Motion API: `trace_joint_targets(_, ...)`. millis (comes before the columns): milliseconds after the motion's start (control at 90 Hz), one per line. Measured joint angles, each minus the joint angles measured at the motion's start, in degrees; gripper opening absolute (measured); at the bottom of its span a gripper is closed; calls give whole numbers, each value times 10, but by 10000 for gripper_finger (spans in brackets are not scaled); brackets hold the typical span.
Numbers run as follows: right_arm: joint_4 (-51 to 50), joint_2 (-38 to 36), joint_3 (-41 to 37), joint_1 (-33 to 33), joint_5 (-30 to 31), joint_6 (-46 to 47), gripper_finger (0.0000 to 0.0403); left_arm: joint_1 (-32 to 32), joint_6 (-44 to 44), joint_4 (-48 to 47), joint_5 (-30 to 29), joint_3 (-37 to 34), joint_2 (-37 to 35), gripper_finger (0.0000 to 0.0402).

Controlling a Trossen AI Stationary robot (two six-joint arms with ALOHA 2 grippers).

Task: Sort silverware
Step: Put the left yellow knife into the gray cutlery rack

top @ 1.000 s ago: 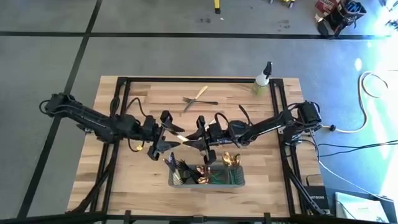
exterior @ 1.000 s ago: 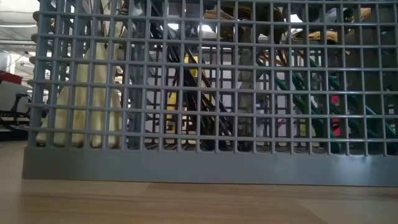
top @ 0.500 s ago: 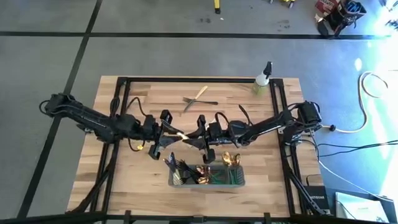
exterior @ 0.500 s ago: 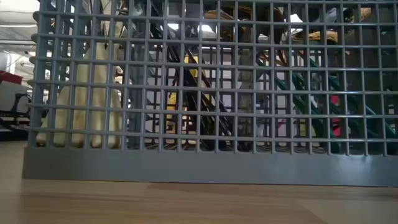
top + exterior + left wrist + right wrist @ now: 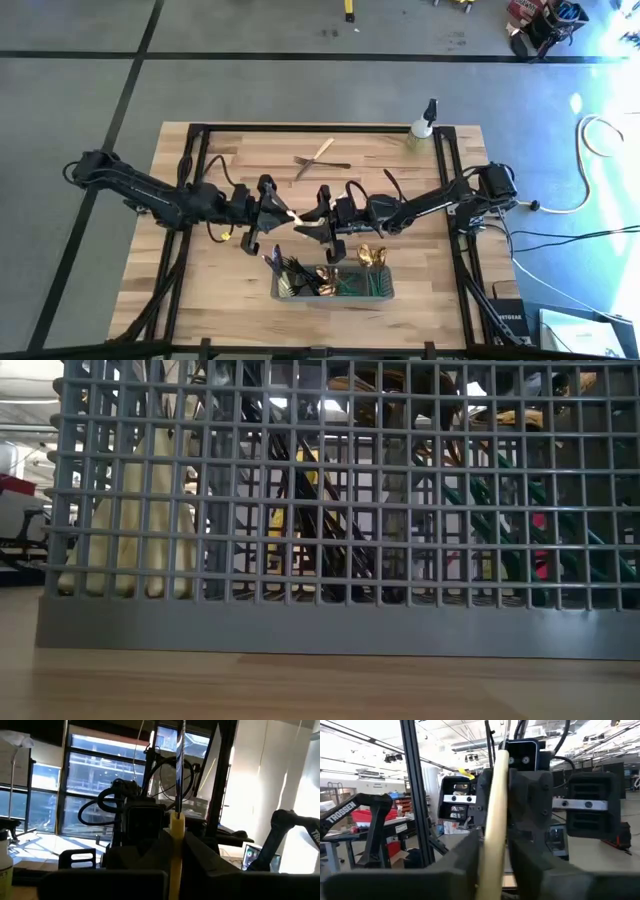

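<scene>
We see a pale butcher-block table [image 5: 200, 300] with visible plank seams, framed by black rails. Near its front edge stands a grey square-grid mesh caddy [image 5: 333, 294]; in it the sorted silverware [image 5: 325, 276] stands upright: dark slim pieces toward the left end, shiny gold spoon bowls toward the right, green handles low in the mesh.

At the table's centre the two arms meet tip to tip. The left gripper [image 5: 274, 212] and the right gripper [image 5: 316, 215] both pinch one slim cream-handled utensil [image 5: 292, 215], which bridges the gap between them. In the left wrist view the fingers [image 5: 142, 852] press against the pale yellow handle, with a thin dark metal shaft rising above it. In the right wrist view the fingers [image 5: 465, 860] clamp the same cream handle, which stands slightly tilted.

Two loose utensils [image 5: 320, 157], crossed, lie near the rear edge. A small spray bottle [image 5: 424, 125] stands at the rear right corner.

Compared with one second ago, the left gripper sits slightly closer to the right one.
</scene>
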Motion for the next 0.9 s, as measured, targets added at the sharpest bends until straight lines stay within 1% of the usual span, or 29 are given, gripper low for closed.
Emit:
trace_joint_targets(111,4,0,0,0,-5,-8,186,0,2,0,0,0,0,0)
trace_joint_targets(178,5,0,0,0,-19,-8,221,0,2,0,-2,0,0,0)
trace_joint_targets(244,6,0,0,0,-26,-8,248,0,6,0,-2,0,0,1)
trace_joint_targets(322,10,0,0,0,-30,-8,268,0,10,0,-6,0,0,1)
trace_joint_targets(422,22,0,0,0,-30,-7,282,-1,18,0,-15,0,-1,1)
trace_joint_targets(489,30,-1,0,0,-30,-6,287,-3,30,0,-30,0,-2,1)
trace_joint_targets(678,23,-16,-1,-2,-27,-11,289,-31,65,-11,-67,0,-32,1)
trace_joint_targets(811,-21,-39,-1,-7,-9,-39,289,-77,77,-43,-123,0,-58,1)
trace_joint_targets(900,-42,-57,-1,-9,-4,-48,289,-118,70,-78,-183,0,-72,1)
